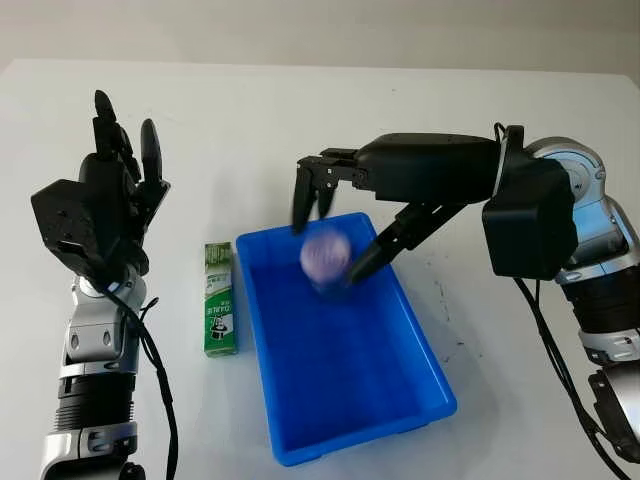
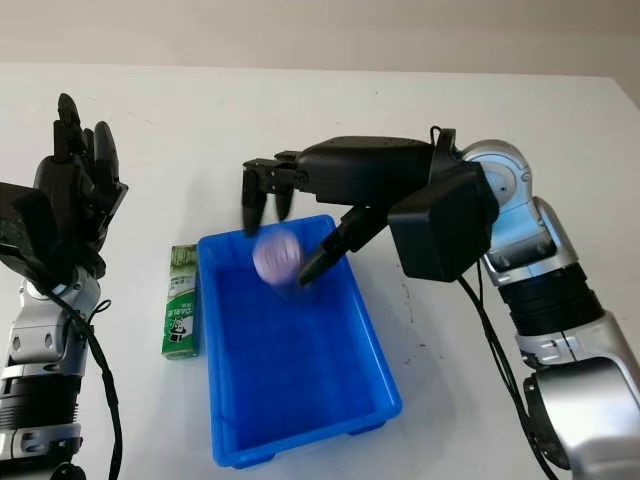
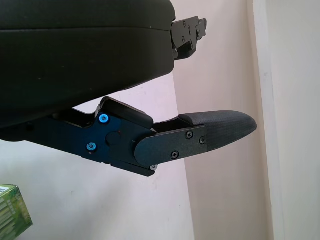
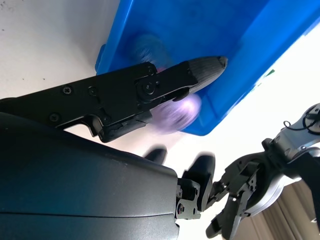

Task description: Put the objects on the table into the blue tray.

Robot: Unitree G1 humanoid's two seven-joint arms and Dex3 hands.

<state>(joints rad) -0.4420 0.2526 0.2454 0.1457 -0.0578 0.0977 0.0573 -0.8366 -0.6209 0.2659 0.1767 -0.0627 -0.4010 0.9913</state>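
A blurred purple round object [image 1: 325, 255] hangs in the air just over the far end of the blue tray [image 1: 345, 380]. My right hand [image 1: 331, 245] reaches in from the right above it, open. Its two fingers [image 1: 300, 205] stand left of the object and its thumb [image 1: 372, 260] right of it, neither plainly touching. In the right wrist view the purple object [image 4: 182, 112] shows below the thumb, against the tray's wall [image 4: 240, 65]. A green box [image 1: 220, 300] lies flat on the table just left of the tray. My left hand [image 1: 124, 130] is raised at the far left, open.
The tray stands on a white table [image 1: 250, 120], long side running away from me and slightly turned. The green box is a finger's width from the tray's left wall. The right forearm [image 1: 530, 215] crosses above the table's right side.
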